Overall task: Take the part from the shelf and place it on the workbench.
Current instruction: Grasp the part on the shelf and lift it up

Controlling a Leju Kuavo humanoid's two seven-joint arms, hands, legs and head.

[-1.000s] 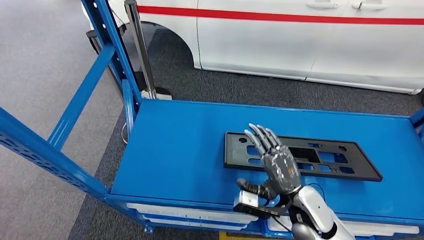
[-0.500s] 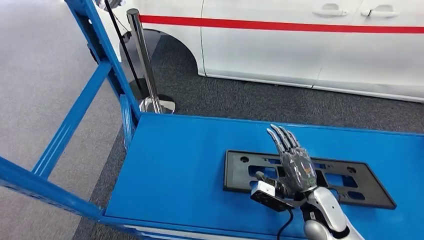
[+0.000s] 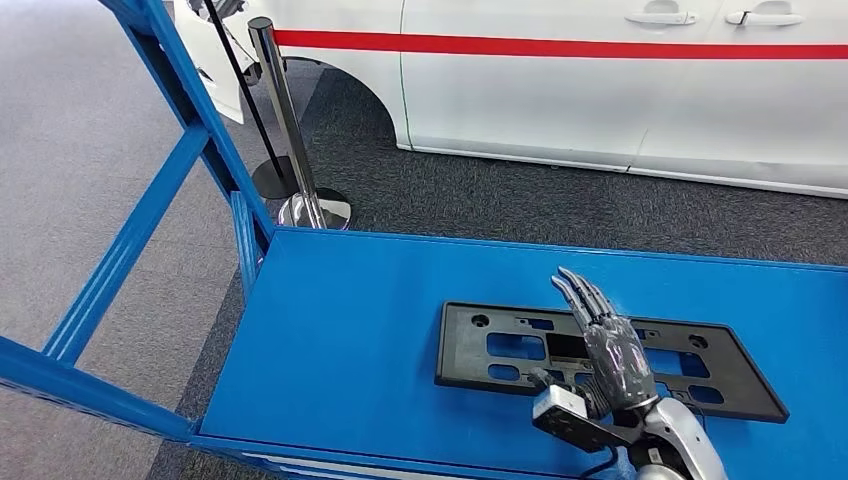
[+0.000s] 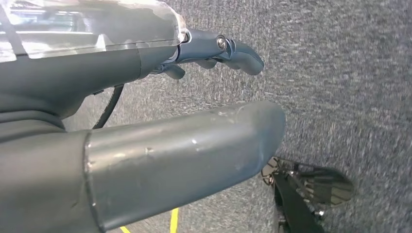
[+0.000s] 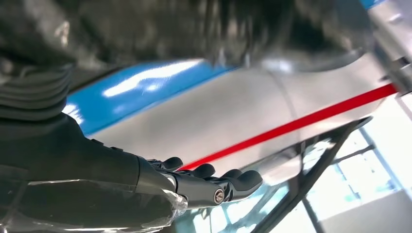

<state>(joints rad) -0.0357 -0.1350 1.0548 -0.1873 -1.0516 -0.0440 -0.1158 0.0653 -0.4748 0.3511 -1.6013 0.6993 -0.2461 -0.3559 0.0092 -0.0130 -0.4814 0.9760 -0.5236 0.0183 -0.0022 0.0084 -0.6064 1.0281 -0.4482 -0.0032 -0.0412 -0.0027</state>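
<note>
Right hand [image 3: 612, 352], fingers straight and pressed together, holding nothing, hovers over flat black perforated plastic part [image 3: 500, 345] lower right; thin part risks sliding off the blue shelf [image 3: 340, 330] ungripped.

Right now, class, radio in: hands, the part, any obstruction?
Right hand open, above flat black plastic part. Left hand hangs over grey carpet, holding nothing. Part flat on blue shelf. Nothing obstructing.

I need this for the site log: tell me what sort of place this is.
Probably a car workshop or vehicle assembly floor. A white car with a red stripe stands just behind a blue steel shelf holding a black plastic part, with a chrome barrier post on grey carpet.
</note>
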